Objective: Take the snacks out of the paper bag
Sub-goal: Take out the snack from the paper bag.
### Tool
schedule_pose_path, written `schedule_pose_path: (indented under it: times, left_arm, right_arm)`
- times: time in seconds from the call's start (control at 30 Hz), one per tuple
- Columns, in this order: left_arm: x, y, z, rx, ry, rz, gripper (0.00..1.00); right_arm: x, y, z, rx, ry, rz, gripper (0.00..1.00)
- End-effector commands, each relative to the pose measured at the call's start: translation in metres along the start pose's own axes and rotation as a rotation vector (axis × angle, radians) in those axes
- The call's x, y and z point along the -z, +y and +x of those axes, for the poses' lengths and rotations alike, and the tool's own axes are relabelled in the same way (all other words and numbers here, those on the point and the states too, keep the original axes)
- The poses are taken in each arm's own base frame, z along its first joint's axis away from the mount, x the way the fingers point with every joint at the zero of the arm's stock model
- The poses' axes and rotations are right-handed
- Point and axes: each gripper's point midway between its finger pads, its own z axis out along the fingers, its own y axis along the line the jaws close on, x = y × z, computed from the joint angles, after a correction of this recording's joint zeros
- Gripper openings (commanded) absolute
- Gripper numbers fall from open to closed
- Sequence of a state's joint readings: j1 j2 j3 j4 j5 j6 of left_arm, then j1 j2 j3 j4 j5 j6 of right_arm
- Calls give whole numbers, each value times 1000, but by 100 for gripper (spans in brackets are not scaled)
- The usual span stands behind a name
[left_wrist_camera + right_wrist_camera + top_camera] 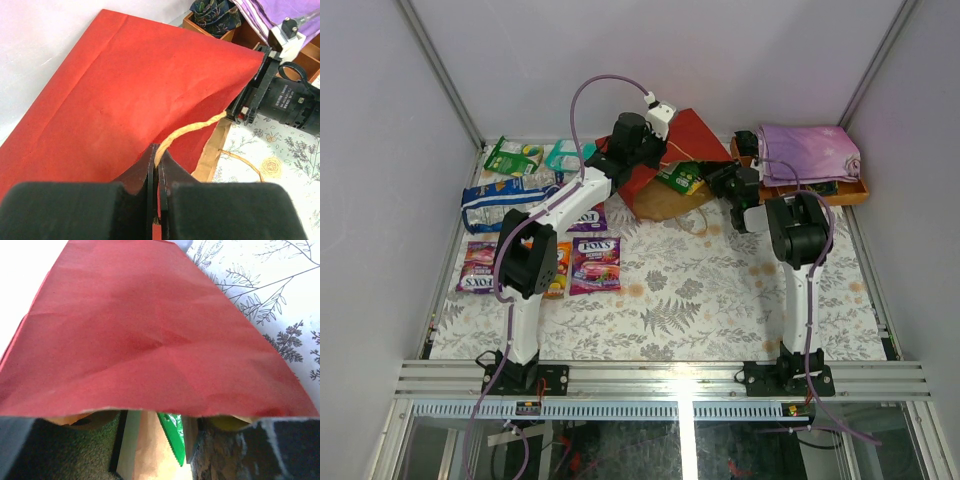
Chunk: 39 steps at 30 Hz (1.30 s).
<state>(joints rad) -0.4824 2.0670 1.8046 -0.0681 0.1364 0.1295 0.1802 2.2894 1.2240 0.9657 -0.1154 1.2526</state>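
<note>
Your left gripper (157,150) pinches the string handle (195,127) of the paper bag (115,90), which lies at the far side of the table (720,300). Your right gripper (152,440) is half-open inside its mouth, straddling a green packet (170,432). Other snacks (595,263) lie on the left.

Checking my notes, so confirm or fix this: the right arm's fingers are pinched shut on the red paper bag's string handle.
Wrong arm. It is the left fingers that are pinched shut on the red paper bag's string handle, as the left wrist view shows.
</note>
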Motion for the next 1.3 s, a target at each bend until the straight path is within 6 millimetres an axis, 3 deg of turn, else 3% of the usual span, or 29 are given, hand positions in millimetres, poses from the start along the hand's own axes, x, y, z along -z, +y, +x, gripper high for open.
schedule_pose_path:
  times: [0.0,0.23,0.63,1.07,1.27]
  left_arm:
    - [6,2,-24,2,-62,5,0]
    - [5,1,-23,3,-60,7,0]
    - [7,1,-25,8,-63,10,0]
    - [7,1,-24,7,-60,9,0]
    - [6,1,-23,3,-56,9,0]
  right_arm:
    - [-12,6,4,24,30,-9,42]
    - [-24,1,20,53,81,16,42]
    - [-14,24,54,132,91,2,42]
    - [-33,45,70,204,96,14,40]
    - [-43,44,71,214,86,19,27]
